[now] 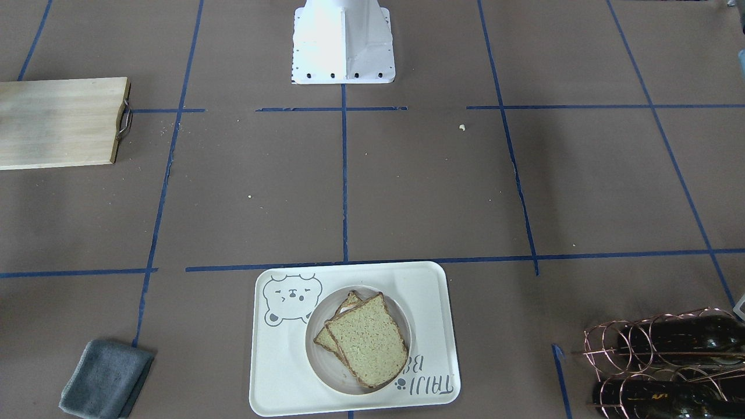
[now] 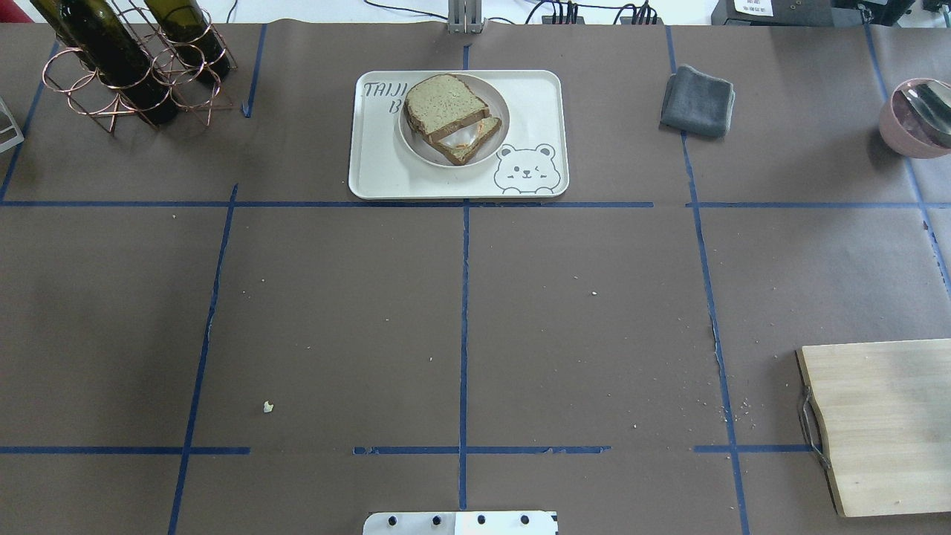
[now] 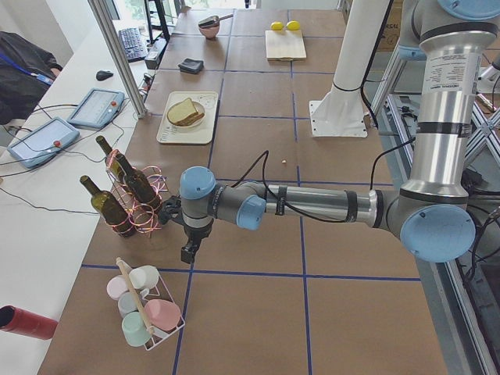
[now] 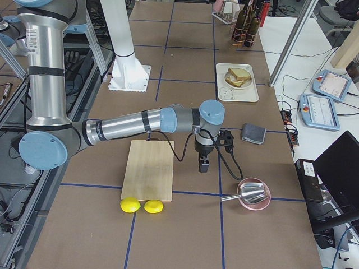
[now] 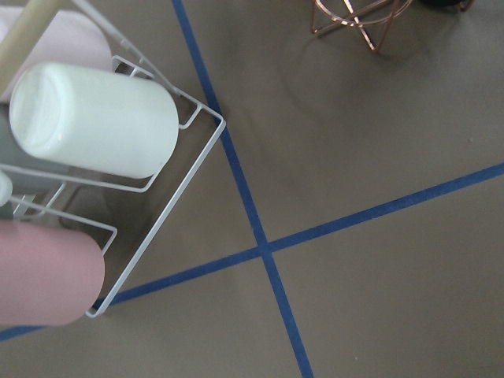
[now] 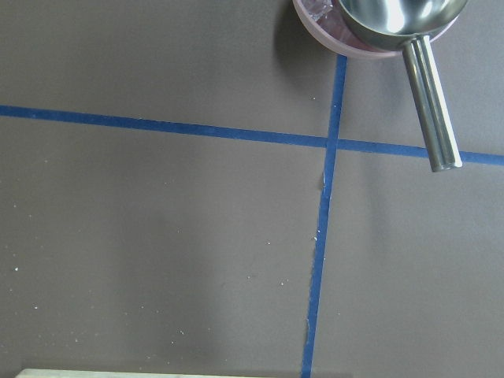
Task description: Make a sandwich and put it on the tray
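Note:
The sandwich is two tan bread slices, the top one shifted off the lower, on a small round plate that sits on the cream bear tray. In the overhead view the sandwich shows white egg between the slices, on the tray. My left gripper hangs far from the tray, over the table beside the bottle rack and cup rack. My right gripper hangs between the wooden board and the pink bowl. Both show only in the side views, so I cannot tell if they are open or shut.
A wooden board lies at the robot's right, with two lemons beside it. A grey cloth and a pink bowl with a metal scoop are far right. A copper bottle rack and a cup rack stand left.

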